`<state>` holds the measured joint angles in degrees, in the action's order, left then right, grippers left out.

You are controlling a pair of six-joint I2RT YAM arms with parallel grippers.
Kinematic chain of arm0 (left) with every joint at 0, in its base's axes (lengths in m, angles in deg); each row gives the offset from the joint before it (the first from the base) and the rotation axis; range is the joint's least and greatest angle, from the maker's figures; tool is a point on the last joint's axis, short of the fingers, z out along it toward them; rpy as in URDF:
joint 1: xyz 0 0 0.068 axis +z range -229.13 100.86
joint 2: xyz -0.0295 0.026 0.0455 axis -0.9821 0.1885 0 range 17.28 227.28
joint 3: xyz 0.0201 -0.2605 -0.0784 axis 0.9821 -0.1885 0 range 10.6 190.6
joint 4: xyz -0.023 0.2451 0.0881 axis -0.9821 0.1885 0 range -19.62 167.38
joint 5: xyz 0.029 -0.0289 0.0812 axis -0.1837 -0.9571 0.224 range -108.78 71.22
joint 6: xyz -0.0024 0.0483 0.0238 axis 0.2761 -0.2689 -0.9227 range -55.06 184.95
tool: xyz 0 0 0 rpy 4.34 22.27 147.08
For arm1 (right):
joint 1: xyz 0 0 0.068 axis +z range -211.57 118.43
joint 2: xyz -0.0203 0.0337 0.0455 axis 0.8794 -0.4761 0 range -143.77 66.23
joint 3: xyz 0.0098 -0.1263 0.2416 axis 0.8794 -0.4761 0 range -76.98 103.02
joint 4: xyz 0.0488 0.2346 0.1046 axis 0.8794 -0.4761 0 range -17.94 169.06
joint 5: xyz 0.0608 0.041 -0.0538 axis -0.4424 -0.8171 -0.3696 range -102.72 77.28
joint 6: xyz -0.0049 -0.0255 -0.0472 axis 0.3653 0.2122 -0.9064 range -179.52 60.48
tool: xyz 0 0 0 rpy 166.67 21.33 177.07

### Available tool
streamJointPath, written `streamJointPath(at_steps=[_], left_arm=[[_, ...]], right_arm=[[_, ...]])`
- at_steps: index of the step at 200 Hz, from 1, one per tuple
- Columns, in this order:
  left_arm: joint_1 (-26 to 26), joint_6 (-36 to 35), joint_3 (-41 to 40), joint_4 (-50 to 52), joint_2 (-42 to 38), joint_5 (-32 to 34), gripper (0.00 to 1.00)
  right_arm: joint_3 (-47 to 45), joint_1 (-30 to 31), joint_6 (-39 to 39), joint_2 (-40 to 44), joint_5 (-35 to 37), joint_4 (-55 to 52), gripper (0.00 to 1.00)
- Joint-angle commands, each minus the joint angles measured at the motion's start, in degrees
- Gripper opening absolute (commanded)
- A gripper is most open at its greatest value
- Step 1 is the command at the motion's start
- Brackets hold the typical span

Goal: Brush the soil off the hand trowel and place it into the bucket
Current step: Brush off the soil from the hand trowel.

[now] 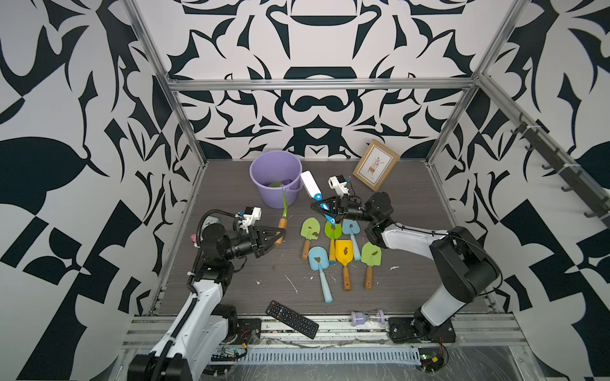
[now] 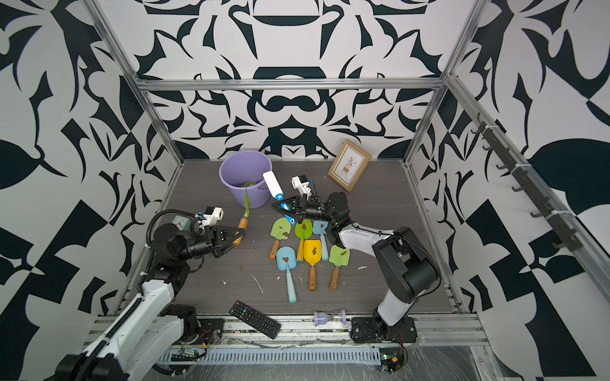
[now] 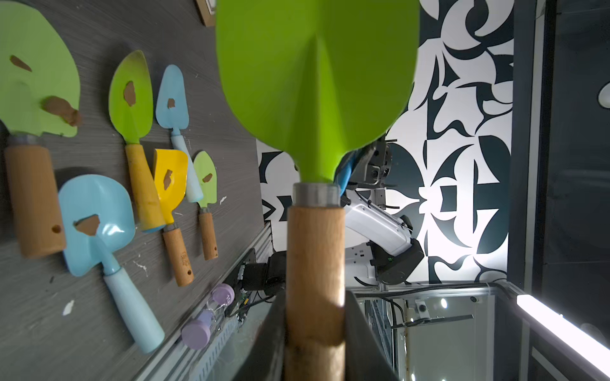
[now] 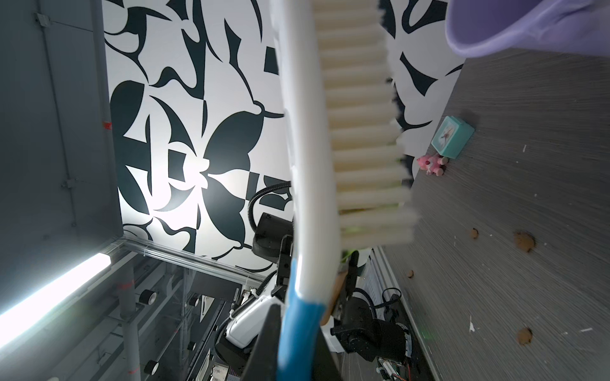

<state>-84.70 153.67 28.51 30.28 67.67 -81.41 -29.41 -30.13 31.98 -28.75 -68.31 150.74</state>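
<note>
My left gripper (image 1: pixel 280 232) (image 2: pixel 239 232) (image 3: pixel 315 330) is shut on the wooden handle of a green hand trowel (image 1: pixel 284 204) (image 2: pixel 246 206) (image 3: pixel 317 82). The trowel hangs above the table in front of the lilac bucket (image 1: pixel 277 198) (image 2: pixel 244 198) (image 4: pixel 495 29). Its blade points up, and the face shown in the left wrist view carries no soil. To its right, my right gripper (image 1: pixel 325 209) (image 2: pixel 285 207) (image 4: pixel 297 346) is shut on the blue handle of a white brush (image 1: pixel 310 184) (image 2: pixel 272 184) (image 4: pixel 359 132). Brown soil (image 4: pixel 524 242) (image 2: pixel 241 268) crumbs lie on the table under the held trowel.
Several trowels (image 1: pixel 343 254) with soil clumps lie mid-table below my right gripper. Green blades show inside the bucket. A remote (image 1: pixel 292 319) and hourglass (image 1: pixel 367 317) lie at the front edge. A picture frame (image 1: pixel 376 164) leans at the back right. A teal clock (image 4: pixel 452 137) and pink toy (image 4: pixel 430 164) sit at the left.
</note>
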Motion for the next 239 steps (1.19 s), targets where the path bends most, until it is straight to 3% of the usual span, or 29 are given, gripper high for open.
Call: streamJointPath(at_steps=[1, 52, 100, 239], left_arm=[[2.8, 22.76, -4.41, -38.25, 4.34, -1.45, 0.0], [7.4, 25.44, -11.98, -41.32, 2.74, -2.85, 0.0], [11.5, 25.37, -13.25, -39.2, -1.09, -5.3, 0.0], [12.24, 25.35, -10.53, -41.44, 0.76, -3.38, 0.0]], right_arm=[[0.66, 0.81, 3.42, 1.91, 1.45, 9.98, 0.0], [2.78, 7.97, 3.53, -0.87, 3.6, 10.04, 0.0], [6.95, 12.34, 4.29, -3.11, 6.89, 10.14, 0.0], [10.38, 17.06, 5.75, -11.73, 7.2, 10.13, 0.0]])
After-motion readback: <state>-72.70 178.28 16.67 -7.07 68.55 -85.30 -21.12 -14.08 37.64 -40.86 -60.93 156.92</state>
